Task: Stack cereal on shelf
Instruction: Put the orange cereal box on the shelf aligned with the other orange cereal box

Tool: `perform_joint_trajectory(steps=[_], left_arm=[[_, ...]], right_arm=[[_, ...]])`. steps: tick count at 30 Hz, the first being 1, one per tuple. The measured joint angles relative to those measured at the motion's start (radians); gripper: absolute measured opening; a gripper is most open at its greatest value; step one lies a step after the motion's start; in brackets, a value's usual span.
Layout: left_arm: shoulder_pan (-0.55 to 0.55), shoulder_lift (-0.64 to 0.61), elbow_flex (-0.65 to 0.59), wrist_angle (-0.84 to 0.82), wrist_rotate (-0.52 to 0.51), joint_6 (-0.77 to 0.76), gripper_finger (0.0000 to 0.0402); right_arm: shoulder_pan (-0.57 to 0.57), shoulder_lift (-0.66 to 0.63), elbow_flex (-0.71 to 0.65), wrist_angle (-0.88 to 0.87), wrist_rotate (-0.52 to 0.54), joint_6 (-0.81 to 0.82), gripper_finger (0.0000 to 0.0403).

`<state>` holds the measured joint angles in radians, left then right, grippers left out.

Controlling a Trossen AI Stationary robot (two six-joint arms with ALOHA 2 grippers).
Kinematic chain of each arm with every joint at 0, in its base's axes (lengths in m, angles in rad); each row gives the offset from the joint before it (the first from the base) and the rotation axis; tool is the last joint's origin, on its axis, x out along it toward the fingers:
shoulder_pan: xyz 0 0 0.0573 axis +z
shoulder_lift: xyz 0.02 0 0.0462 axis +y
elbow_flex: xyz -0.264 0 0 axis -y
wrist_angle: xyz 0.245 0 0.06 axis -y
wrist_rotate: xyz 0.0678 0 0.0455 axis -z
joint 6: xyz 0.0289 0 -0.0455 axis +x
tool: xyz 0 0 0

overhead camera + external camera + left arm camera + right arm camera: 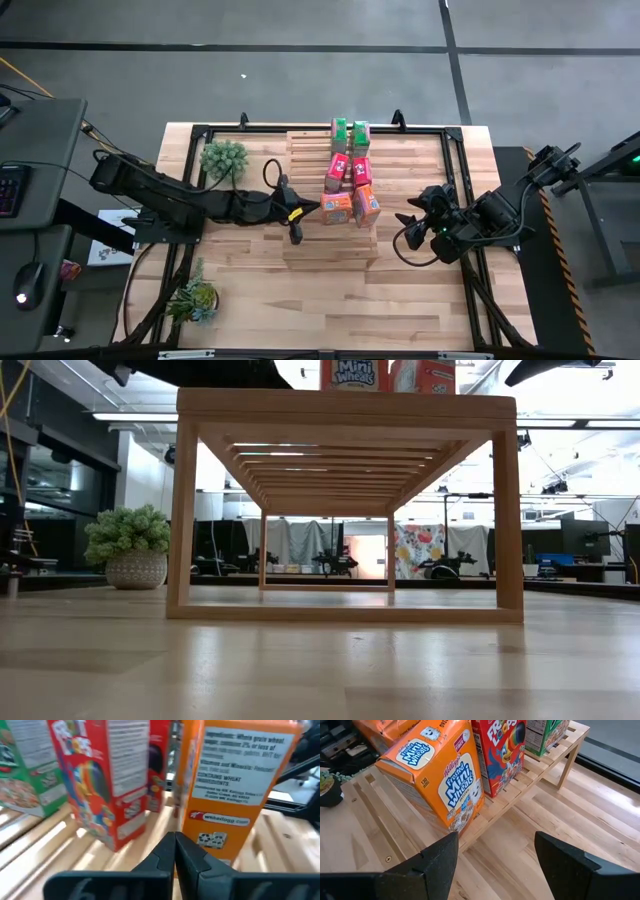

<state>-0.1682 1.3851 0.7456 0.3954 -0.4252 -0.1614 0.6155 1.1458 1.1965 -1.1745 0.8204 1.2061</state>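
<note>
Shelf (330,245): large pale slatted wooden rack, smooth, unpainted, matt with a faint sheen; visible grain on slats.

Cereal, on the shelf: small printed cardboard boxes with a glossy coating. Orange box (440,782), red-pink box (500,752) beside it, green box (22,772) farthest along the row.

Tabletop (250,290), under the shelf: pale wood planks, satin finish, soft reflections in the low view.

Table frame (200,135), around the shelf: black metal tubing, matt.

Left gripper (175,855), close to the shelf's orange boxes: dark moulded plastic, matt, smooth.

Right gripper (495,865), beside the shelf: dark matt plastic fingers (440,857).

Plant pot (136,570), beside the shelf: pale, textured, matt.
</note>
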Motion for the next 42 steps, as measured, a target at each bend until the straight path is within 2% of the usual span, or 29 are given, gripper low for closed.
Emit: perform_joint_trajectory(steps=[9, 19, 24, 27, 30, 32, 36, 38, 41, 42], left_arm=[[-0.024, 0.065, 0.002, 0.039, -0.003, -0.044, 0.0000], [-0.060, 0.199, 0.125, 0.015, 0.023, -0.072, 0.0000], [-0.084, 0.204, 0.158, -0.033, 0.001, -0.074, 0.0000], [-0.098, 0.192, 0.158, -0.039, -0.032, -0.073, 0.0000], [-0.102, 0.178, 0.158, -0.048, -0.054, -0.073, 0.0000], [-0.102, 0.169, 0.158, -0.063, -0.058, -0.073, 0.0000], [-0.101, 0.168, 0.158, -0.068, -0.060, -0.069, 0.0000], [-0.101, 0.168, 0.158, -0.075, -0.061, -0.064, 0.0000], [-0.101, 0.168, 0.158, -0.098, -0.061, -0.070, 0.0000], [-0.101, 0.168, 0.158, -0.095, -0.061, -0.070, 0.0000]], right_arm=[[0.000, 0.000, 0.000, 0.010, 0.016, -0.002, 0.0255], [0.000, 0.000, 0.000, 0.012, 0.016, -0.013, 0.0255], [0.000, 0.000, 0.000, 0.013, 0.015, 0.001, 0.0255], [-0.002, 0.005, 0.000, -0.001, 0.000, 0.076, 0.0255], [-0.022, 0.036, 0.000, -0.084, -0.060, 0.131, 0.0252], [-0.027, 0.071, 0.000, -0.155, -0.046, 0.160, 0.0244], [-0.027, 0.150, -0.001, -0.162, 0.036, 0.127, 0.0193], [-0.026, 0.178, -0.001, -0.162, 0.040, 0.079, 0.0141], [-0.006, 0.205, -0.001, -0.188, 0.040, 0.073, 0.0039], [0.004, 0.209, -0.001, -0.190, 0.044, 0.072, 0.0020]])
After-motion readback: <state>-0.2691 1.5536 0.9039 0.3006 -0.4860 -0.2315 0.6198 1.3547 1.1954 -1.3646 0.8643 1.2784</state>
